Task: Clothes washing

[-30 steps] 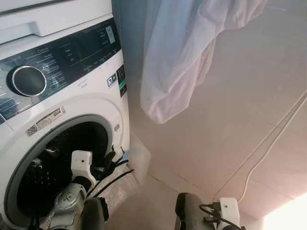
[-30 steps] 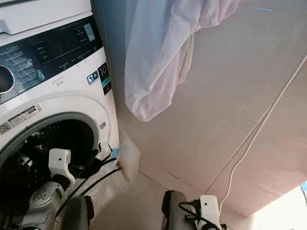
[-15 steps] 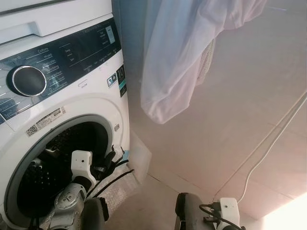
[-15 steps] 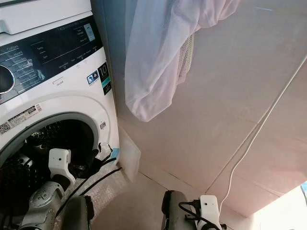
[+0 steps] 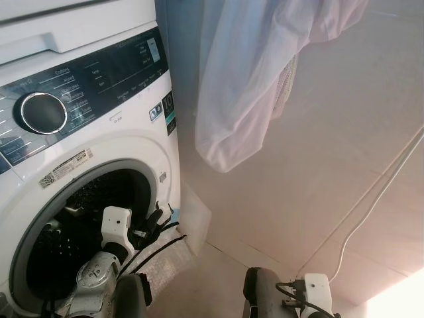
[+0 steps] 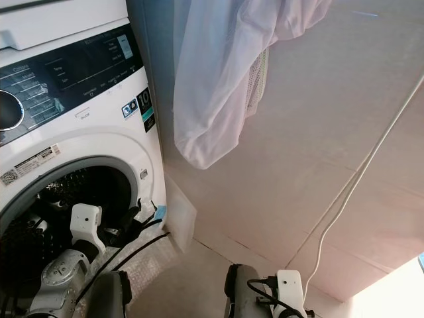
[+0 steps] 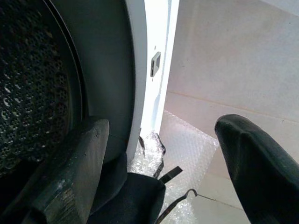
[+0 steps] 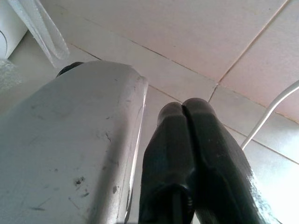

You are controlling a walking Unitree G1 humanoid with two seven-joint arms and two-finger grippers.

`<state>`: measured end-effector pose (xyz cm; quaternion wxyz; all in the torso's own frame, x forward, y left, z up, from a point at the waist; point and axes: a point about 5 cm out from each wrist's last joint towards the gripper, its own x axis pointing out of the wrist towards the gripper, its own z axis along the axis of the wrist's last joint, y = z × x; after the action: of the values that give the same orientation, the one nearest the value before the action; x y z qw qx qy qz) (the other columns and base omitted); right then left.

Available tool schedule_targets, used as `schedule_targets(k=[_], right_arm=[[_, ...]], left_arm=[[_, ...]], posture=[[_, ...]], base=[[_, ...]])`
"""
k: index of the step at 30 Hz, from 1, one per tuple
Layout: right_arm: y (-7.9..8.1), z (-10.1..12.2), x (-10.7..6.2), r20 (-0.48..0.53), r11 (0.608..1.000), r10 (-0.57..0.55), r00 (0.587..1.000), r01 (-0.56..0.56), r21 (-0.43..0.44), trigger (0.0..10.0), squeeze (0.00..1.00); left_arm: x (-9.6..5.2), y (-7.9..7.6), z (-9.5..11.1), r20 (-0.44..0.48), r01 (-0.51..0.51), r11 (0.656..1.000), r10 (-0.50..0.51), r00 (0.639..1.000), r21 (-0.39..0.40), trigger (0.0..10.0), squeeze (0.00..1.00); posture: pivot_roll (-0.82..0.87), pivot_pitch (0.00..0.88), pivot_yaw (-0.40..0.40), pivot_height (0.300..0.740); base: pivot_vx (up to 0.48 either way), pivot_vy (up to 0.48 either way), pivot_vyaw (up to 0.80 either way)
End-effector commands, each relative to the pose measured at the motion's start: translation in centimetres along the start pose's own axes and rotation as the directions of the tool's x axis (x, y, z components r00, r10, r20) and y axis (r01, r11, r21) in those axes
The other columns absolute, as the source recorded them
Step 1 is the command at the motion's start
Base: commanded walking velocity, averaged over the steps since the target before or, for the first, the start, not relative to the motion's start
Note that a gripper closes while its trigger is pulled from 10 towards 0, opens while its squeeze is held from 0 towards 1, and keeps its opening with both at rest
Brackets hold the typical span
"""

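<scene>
The white front-loading washing machine (image 5: 99, 152) stood with its round door opening uncovered, and the perforated metal drum (image 7: 32, 88) inside looked dark; whether any laundry lay in it could not be told. The left claw (image 7: 159, 158) sat at the lower right edge of that opening, its two black fingers (image 7: 70, 172) spread wide, one against the grey door seal, the other out over the floor, gripping nothing. Below the claw a dark cloth-like lump (image 7: 126, 196) lay at the lip of the drum, with crumpled bubble wrap (image 7: 187, 154) on the floor just beside the machine's front corner. A white garment (image 5: 252, 79) hung from above, to the right of the machine and apart from it, its lowest fold level with the top of the door ring. The right claw (image 8: 187, 140) hung low over the tiled floor (image 6: 318, 165), its fingers pressed together with nothing between them. A white cable (image 6: 344, 205) ran across the tiles, well away from the machine, with open floor between.
</scene>
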<state>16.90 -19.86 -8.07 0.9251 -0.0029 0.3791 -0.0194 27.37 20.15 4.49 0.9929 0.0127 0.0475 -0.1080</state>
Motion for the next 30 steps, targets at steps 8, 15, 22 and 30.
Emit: schedule_targets(k=[8, 15, 22, 30], right_arm=[[2.8, -4.4, -1.4, -0.187, 0.995, 0.099, 0.977, -0.101, -0.002, 10.0, 0.00], [2.8, -4.3, -1.4, -0.176, 0.994, 0.103, 0.979, -0.106, -0.010, 10.0, 0.00], [2.8, -4.4, -1.4, -0.185, 0.995, 0.098, 0.978, -0.102, -0.011, 10.0, 0.00], [2.9, -4.4, -1.4, -0.186, 0.994, 0.102, 0.977, -0.105, -0.004, 10.0, 0.00]], left_arm=[[-0.1, -0.2, 0.2, -0.006, 0.017, 1.000, -0.017, 1.000, 0.011, 10.0, 0.00], [-0.1, -0.2, 0.3, -0.004, 0.016, 1.000, -0.016, 1.000, 0.013, 10.0, 0.00], [-0.1, -0.3, 0.5, -0.001, 0.020, 1.000, -0.020, 1.000, 0.014, 10.0, 0.00], [-1.7, 0.3, -3.7, -0.288, 0.108, 0.972, -0.045, 0.956, 0.207, 10.0, 0.00]], posture=[[0.19, 0.000, 0.000, 0.512], [0.19, 0.000, 0.000, 0.525], [0.19, 0.000, -0.143, 0.572], [0.19, 0.000, -0.139, 0.572]], base=[[0.000, 0.000, 0.00], [0.000, 0.000, 0.00], [0.000, 0.000, 0.00], [0.000, 0.000, 0.00]])
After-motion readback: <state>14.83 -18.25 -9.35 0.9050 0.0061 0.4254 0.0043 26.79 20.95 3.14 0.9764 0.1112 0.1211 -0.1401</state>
